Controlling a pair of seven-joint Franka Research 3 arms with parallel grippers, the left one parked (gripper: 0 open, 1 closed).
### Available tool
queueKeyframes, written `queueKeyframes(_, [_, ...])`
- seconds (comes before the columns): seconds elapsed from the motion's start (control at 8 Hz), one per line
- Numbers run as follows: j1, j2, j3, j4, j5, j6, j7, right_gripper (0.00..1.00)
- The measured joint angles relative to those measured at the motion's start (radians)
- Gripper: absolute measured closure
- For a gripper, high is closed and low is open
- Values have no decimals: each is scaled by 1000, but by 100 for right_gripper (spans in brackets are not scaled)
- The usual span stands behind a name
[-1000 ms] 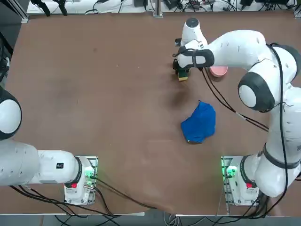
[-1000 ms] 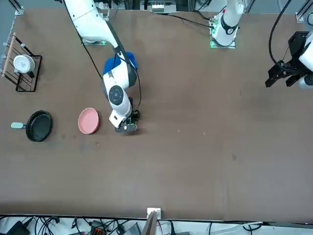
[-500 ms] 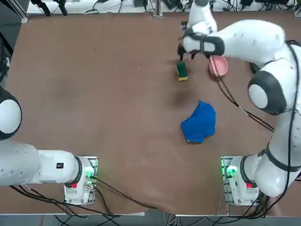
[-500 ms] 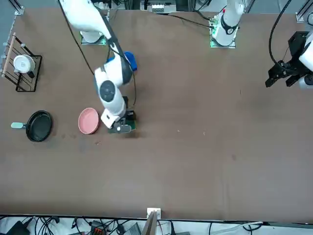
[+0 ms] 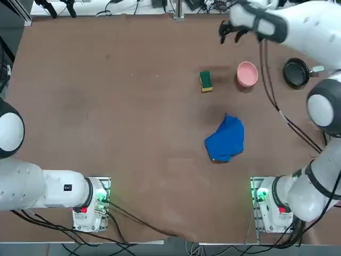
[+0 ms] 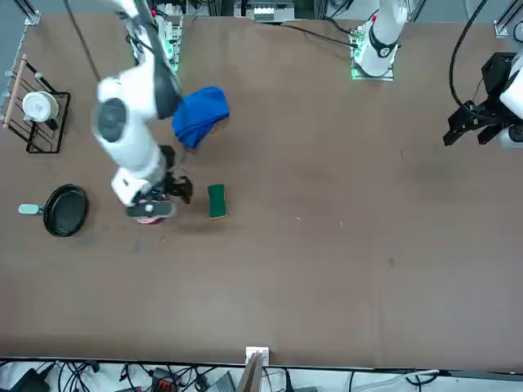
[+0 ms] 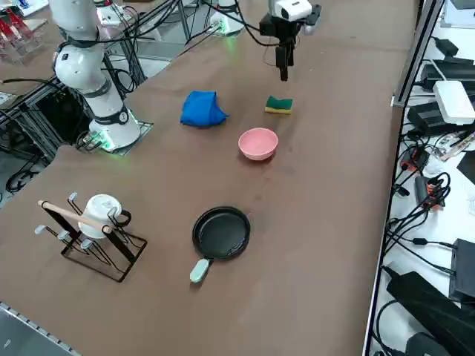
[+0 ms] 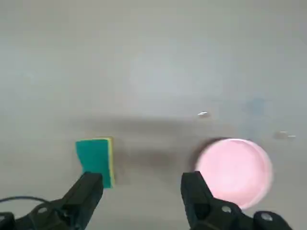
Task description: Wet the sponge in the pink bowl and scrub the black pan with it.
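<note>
Right gripper (image 8: 141,191): fingers spread, empty, raised above table | sponge (image 5: 205,81): flat on table, at 9 o'clock of pink bowl (image 5: 247,73), apart | black pan (image 5: 295,72): at 3 o'clock of bowl, top view.

Matt brown table (image 5: 106,106), soft blue cloth (image 5: 226,140), glossy black pan (image 7: 221,233).

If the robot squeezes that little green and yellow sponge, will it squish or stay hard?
The sponge probably squishes: it looks like a soft foam block. It is small, so likely light. It lies flat on the table, so it shouldn't roll. The open right hand hangs above it, empty.
</note>
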State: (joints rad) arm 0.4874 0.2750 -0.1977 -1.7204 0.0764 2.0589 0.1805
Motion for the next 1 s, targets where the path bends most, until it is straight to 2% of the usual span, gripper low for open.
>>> queueKeyframes(0.38, [-148, -123, -6, 5, 0, -141, -112, 0])
queueKeyframes(0.75, [-210, -201, -14, 52, -66, -320, -121, 0])
queueKeyframes(0.88, [-221, -220, -10, 57, -101, -351, -120, 0])
queueKeyframes(1.0, [-263, -241, 13, 56, -113, -390, -126, 0])
